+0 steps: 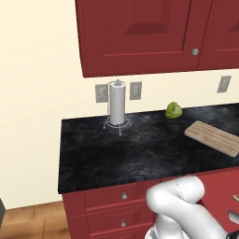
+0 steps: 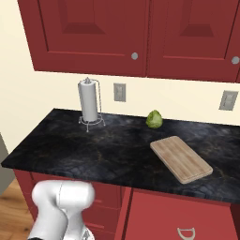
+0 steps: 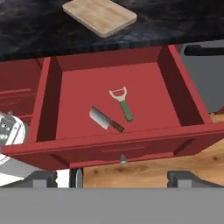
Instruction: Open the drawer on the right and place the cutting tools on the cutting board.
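The pincer (image 3: pixel 122 177) stands released, its dark fingertips wide apart, just before the dark red wooden drawer (image 3: pixel 118 146), which is pulled open. Inside the drawer lie a small cleaver with brown handle (image 3: pixel 106 119) and, beside it, a green-handled peeler (image 3: pixel 122 102). Beyond the drawer, on the black stone tabletop (image 2: pixel 93 150), rests the light tan wooden cutting board (image 2: pixel 181 158). Farther behind the board are a round green vegetable (image 2: pixel 153 119) and a white paper towel roll (image 2: pixel 88 106), near the cream wall (image 2: pixel 187 101).

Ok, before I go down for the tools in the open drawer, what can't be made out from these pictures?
- Hand view: whether anything lies against the near wall of the open dark red wooden drawer; its front panel hides that strip.
- Hand view: the blade edge of the small cleaver with the reddish-brown handle and the head of the green-handled peeler are too small to judge.
- Left base view: the light tan wooden cutting board is cut off by the right edge.
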